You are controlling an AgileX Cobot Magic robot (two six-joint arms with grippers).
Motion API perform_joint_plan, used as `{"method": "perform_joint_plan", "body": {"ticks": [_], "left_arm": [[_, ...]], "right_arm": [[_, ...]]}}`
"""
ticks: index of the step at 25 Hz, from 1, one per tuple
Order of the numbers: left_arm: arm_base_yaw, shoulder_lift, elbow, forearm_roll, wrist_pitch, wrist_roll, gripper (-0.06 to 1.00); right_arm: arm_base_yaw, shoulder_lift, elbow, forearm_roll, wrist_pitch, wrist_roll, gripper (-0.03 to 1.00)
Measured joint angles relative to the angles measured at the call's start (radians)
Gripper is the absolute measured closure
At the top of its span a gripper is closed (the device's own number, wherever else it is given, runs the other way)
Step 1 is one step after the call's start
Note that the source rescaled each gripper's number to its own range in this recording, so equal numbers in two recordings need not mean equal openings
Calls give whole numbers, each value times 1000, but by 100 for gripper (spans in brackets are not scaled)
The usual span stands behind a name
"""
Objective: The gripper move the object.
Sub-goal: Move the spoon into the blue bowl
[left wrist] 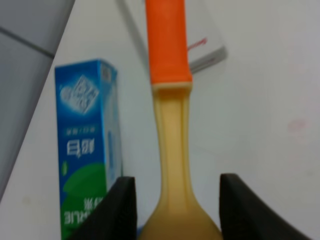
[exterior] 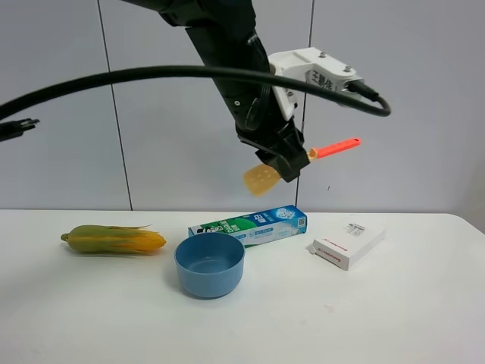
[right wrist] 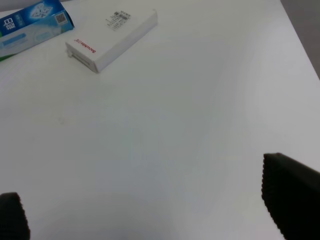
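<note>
Your left gripper [exterior: 286, 168], the black two-fingered claw on the dark arm with the white mount, is clamped on the pale yellow plastic spatula [exterior: 260, 179] with the orange-red handle. It holds the spatula in the air, well above the white table [exterior: 394, 318]. The spatula sits tilted, with its blade lower and toward the left of the high view and its handle rising to the right. The left wrist view shows the yellow neck running out between the two black fingers [left wrist: 122, 210]. Seen from the high camera, the blade hangs over the blue-and-green toothpaste carton [exterior: 250, 225], which lies just behind the round blue plastic bowl [exterior: 208, 282]. A yellow-green corn cob [exterior: 114, 240] in its husk lies on the table left of the bowl. A flat white cardboard box [exterior: 347, 243] with red print lies to the right of the carton. Your right gripper [right wrist: 150, 210] holds nothing, and its fingers are spread wide over bare tabletop. It does not appear in the high view.
</note>
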Motion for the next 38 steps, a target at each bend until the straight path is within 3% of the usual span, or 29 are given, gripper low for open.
{"method": "perform_joint_plan", "body": {"ticks": [8,14,17,28,38], "left_arm": [[101,0,122,1,-54,0,94],[105,0,284,-36,-322,0,94],[105,-4,363,-36,-409,0,94],[149,-32,542,-37,-590,-4,94],[173,-34,656,-34,-769,-121,94]], "right_arm": [[0,0,0,0,0,0,-3],[0,0,0,0,0,1,-3],[0,0,0,0,0,10,-3],[0,0,0,0,0,10,-3],[0,0,0,0,0,10,-3]]}}
